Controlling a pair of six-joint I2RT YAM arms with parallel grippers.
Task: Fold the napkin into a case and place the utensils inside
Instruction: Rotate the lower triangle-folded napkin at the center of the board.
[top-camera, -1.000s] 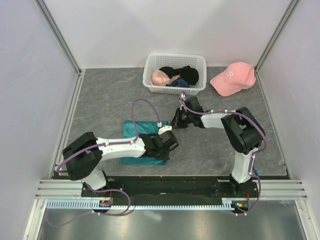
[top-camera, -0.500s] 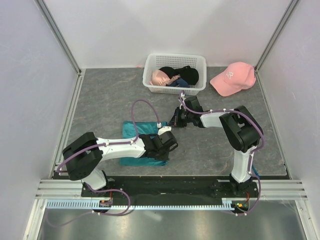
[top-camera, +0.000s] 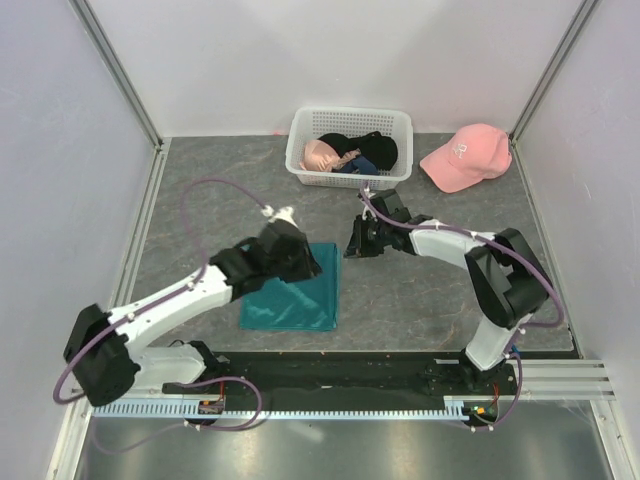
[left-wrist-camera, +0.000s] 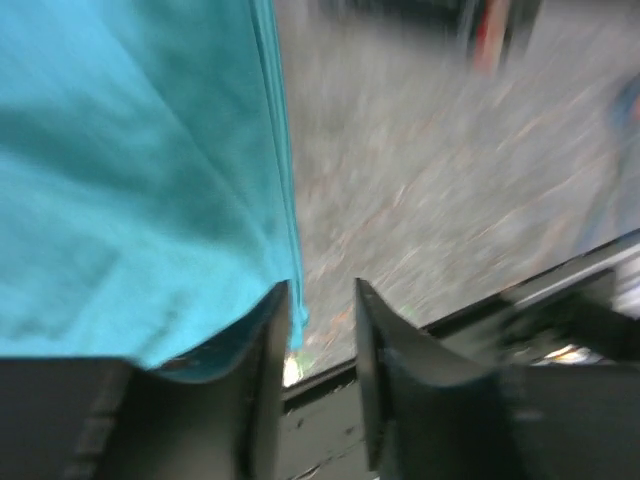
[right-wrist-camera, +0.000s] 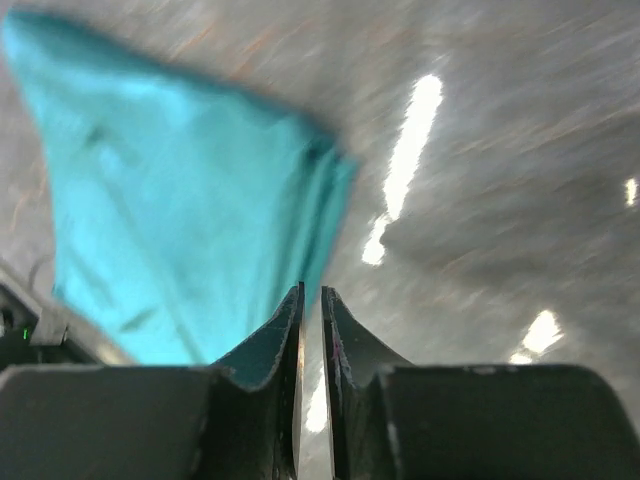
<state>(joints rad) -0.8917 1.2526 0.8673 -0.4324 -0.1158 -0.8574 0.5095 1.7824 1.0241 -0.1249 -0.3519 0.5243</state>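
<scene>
Status: folding is partly done, loading hasn't started.

- The napkin (top-camera: 295, 295) lies flat on the surface (top-camera: 420, 290) in front of the left arm. It is folded into a layered pad, and the left wrist view shows stacked edges along its side. It looks too wide to me, more a broad pad than a narrow strip, so I'd say at least one more fold is left.
- The left gripper (left-wrist-camera: 322, 290) is over the napkin's far edge. Its jaws are parted a little with only bare surface in the gap, and the cloth is beside one finger, not pinched.
- The right gripper (right-wrist-camera: 311, 292) is just past the napkin's far right corner, not touching it. Its jaws are clenched to a slit with nothing visible between them.
- The utensils are likely the long blue blur on the table at the right edge of the left wrist view, so they still need picking up and inserting.
</scene>
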